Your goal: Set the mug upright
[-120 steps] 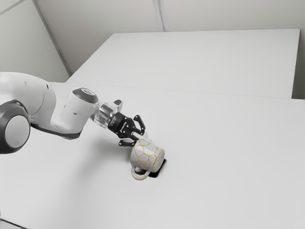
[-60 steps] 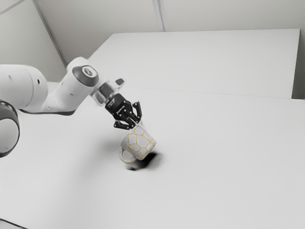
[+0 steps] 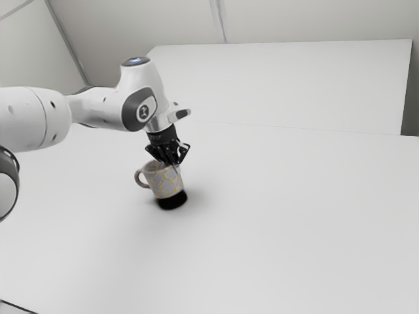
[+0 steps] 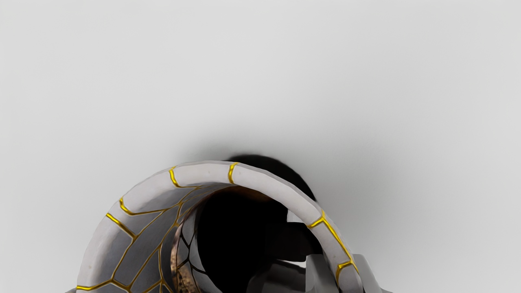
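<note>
In the exterior view my black gripper (image 3: 173, 162) points down at the rim of the white mug (image 3: 162, 180), which has gold vein lines. The mug stands nearly upright with a slight tilt, opening up, its handle (image 3: 140, 178) toward the exterior view's left. A black patch (image 3: 173, 201) lies directly beneath it; whether its base touches the table cannot be told. Looking into the mug (image 4: 203, 171) in the wrist view, I see my gripper (image 4: 345, 270) pinching its wall, one finger inside and the other outside. The mug's dark interior hides its bottom.
A plain white tabletop (image 3: 281, 216) surrounds the mug. Beyond it, in the exterior view, is a large pale panel (image 3: 281, 85), with light walls behind. A dark thin edge (image 3: 18, 307) crosses the lower left corner.
From a strong tilt, the mug has swung to nearly upright while held. My hand has moved toward the exterior view's left and turned to point downward.
</note>
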